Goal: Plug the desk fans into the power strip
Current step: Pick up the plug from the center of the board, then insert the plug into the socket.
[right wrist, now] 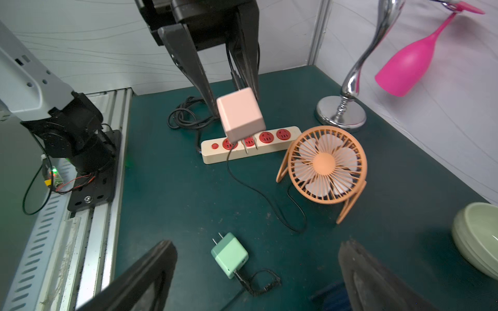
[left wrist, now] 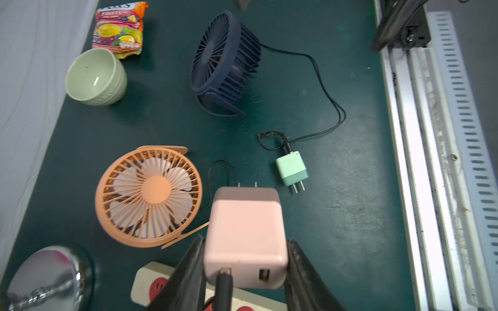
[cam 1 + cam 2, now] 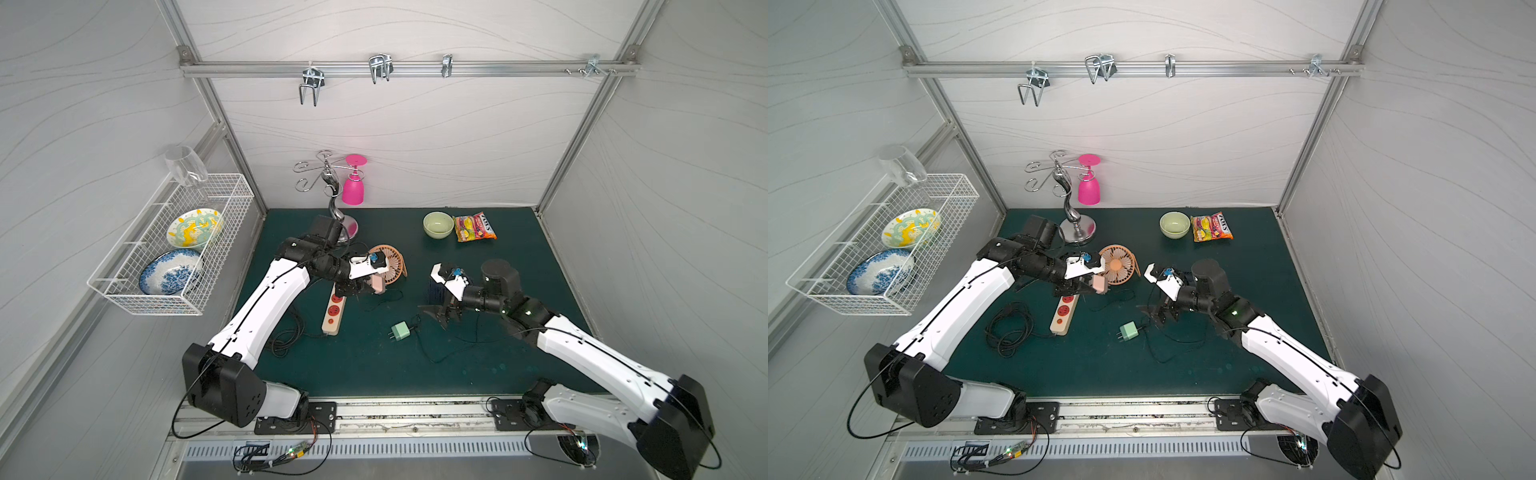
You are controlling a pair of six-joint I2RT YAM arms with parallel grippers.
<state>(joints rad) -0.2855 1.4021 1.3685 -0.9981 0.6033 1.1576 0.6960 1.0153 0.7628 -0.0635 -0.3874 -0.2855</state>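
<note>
Light: bright, even, diffuse
Shadows: soft on worktop (image 3: 374, 365)
Glare: chrome stand base (image 2: 51, 272)
Blur: right end effector (image 1: 257, 243) near lens
Edges: wide-angle bending

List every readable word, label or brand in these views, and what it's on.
"FRUITS": on the snack packet; the brand word above it is cropped and blurred, unreadable.
Embossed lettering near the base of the green bowl: too blurred to read.
No readable markings: power strip, pink plug adapter.
</note>
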